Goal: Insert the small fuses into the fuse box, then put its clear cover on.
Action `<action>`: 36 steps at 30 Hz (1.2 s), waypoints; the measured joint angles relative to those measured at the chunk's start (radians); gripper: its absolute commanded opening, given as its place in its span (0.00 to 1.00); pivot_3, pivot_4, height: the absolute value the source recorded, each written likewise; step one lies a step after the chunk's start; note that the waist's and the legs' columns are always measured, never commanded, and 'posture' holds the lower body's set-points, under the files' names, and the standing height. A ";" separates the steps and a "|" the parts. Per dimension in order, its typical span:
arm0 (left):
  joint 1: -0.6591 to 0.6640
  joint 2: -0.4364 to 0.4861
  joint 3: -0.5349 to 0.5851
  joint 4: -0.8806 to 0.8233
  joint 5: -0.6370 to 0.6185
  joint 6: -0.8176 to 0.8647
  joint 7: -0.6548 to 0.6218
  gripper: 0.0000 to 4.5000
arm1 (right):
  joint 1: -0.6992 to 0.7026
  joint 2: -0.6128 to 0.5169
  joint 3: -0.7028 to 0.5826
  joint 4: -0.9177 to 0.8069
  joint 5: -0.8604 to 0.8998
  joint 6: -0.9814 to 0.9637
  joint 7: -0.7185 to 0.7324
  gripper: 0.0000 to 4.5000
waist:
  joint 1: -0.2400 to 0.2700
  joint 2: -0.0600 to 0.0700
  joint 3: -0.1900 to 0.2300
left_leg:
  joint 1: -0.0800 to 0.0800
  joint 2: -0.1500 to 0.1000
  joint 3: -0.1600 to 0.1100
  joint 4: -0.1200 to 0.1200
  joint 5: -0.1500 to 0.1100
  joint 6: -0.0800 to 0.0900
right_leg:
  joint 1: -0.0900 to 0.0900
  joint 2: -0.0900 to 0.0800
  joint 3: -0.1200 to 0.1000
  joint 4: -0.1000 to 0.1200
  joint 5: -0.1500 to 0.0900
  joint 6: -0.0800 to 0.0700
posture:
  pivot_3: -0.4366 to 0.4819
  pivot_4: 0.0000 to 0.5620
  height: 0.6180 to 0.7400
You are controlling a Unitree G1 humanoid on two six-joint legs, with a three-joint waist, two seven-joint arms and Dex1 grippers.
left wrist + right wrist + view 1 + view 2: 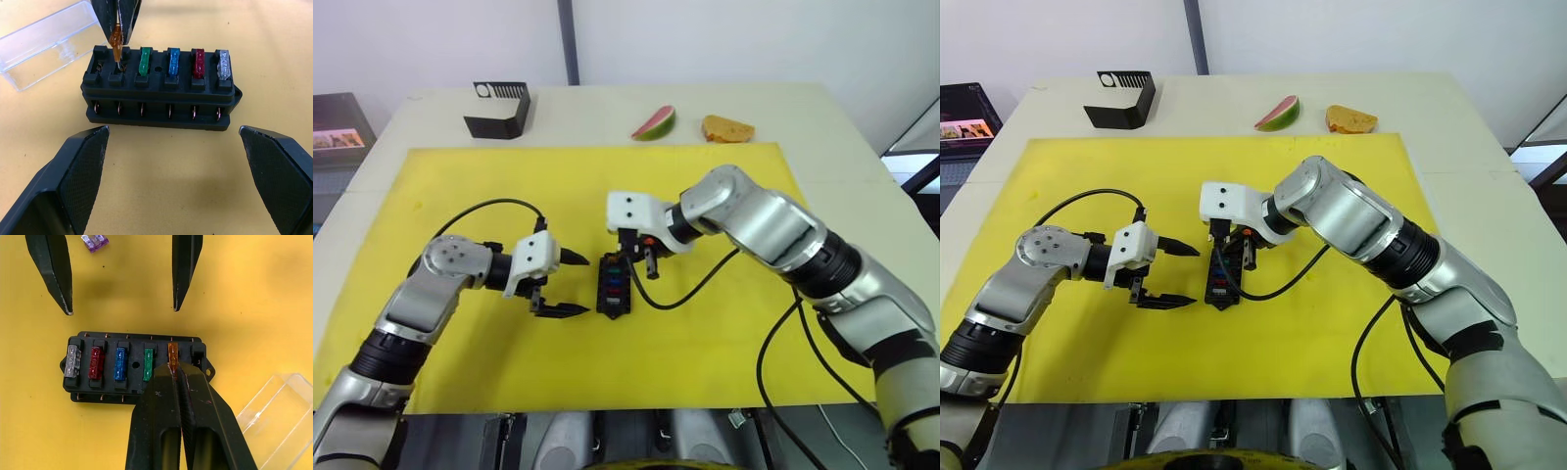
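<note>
The black fuse box point(613, 286) lies on the yellow mat point(460, 196). Grey, red, blue and green small fuses point(120, 364) sit in one row of its slots. My right gripper point(173, 369) is shut on an orange fuse point(116, 44), whose prongs are at the fifth slot; the end slot beside it is empty. On the box's left, my left gripper point(576, 284) stands open, one finger off each end of the box, touching nothing. The clear cover point(46, 41) lies on the mat just beyond the box. A purple fuse point(94, 242) lies loose past the left fingers.
A larger black slotted stand point(499, 110) is at the table's far left. At the far middle lie a watermelon slice point(653, 123) and a piece of bread point(727, 128). A black cable point(690, 289) from the right arm loops over the mat right of the box.
</note>
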 measured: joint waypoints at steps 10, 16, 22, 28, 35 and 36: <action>0.001 0.000 0.000 0.001 0.009 -0.002 0.001 0.99 | 0.015 0.009 0.000 0.004 -0.040 -0.023 0.021 0.00 | 0.000 0.000 0.000 | 0.000 0.000 0.000 0.000 0.000 0.000 | 0.000 0.000 0.000 0.000 0.000 0.000 | 0.48 0.27 1.00; 0.002 0.000 0.000 0.001 0.009 -0.001 0.003 0.99 | 0.016 0.018 0.000 0.010 -0.062 -0.028 0.027 0.00 | 0.000 0.000 0.000 | 0.000 0.000 0.000 0.000 0.000 0.000 | 0.000 0.000 0.000 0.000 0.000 0.000 | 0.48 0.27 1.00; 0.007 0.000 0.000 0.000 0.009 0.000 0.008 0.99 | 0.020 0.025 0.000 0.030 -0.081 -0.047 0.031 0.00 | 0.000 0.000 0.000 | 0.000 0.000 0.000 0.000 0.000 0.000 | 0.000 0.000 0.000 0.000 0.000 0.000 | 0.48 0.27 1.00; 0.014 0.000 0.001 -0.005 0.008 0.005 0.017 0.99 | 0.028 0.035 0.000 0.042 -0.099 -0.050 0.036 0.00 | 0.000 0.000 0.000 | 0.000 0.000 0.000 0.000 0.000 0.000 | 0.000 0.000 0.000 0.000 0.000 0.000 | 0.48 0.27 1.00; 0.017 0.000 0.002 -0.006 0.008 0.014 0.024 0.99 | 0.027 0.038 0.009 0.048 -0.125 -0.052 0.054 0.00 | 0.000 0.000 0.000 | 0.001 0.000 0.000 0.000 0.000 0.000 | 0.001 0.000 0.000 0.001 0.000 0.000 | 0.48 0.27 1.00; 0.017 0.000 0.002 -0.006 0.008 0.014 0.025 0.99 | 0.025 0.038 0.013 0.050 -0.132 -0.056 0.058 0.00 | 0.000 0.000 0.000 | 0.001 0.000 0.000 0.000 0.000 0.000 | 0.001 0.001 0.000 0.001 0.000 0.000 | 0.48 0.27 1.00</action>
